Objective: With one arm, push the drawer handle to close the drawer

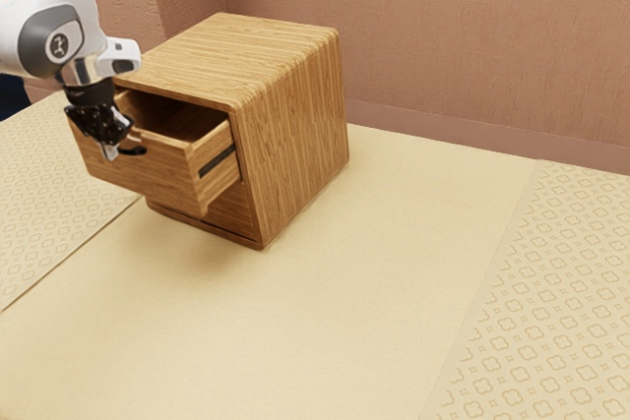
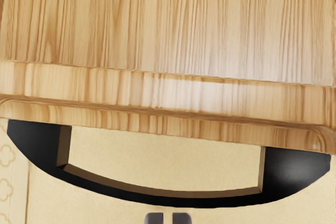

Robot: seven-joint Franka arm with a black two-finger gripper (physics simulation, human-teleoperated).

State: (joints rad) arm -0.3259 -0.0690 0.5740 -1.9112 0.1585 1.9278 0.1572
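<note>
Exterior view: gripper points down beside black handle, drawer open.

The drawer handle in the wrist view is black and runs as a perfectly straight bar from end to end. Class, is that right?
No. The wrist view shows that the drawer handle is curved, bowing outward between its ends; it is black, as stated.
</note>
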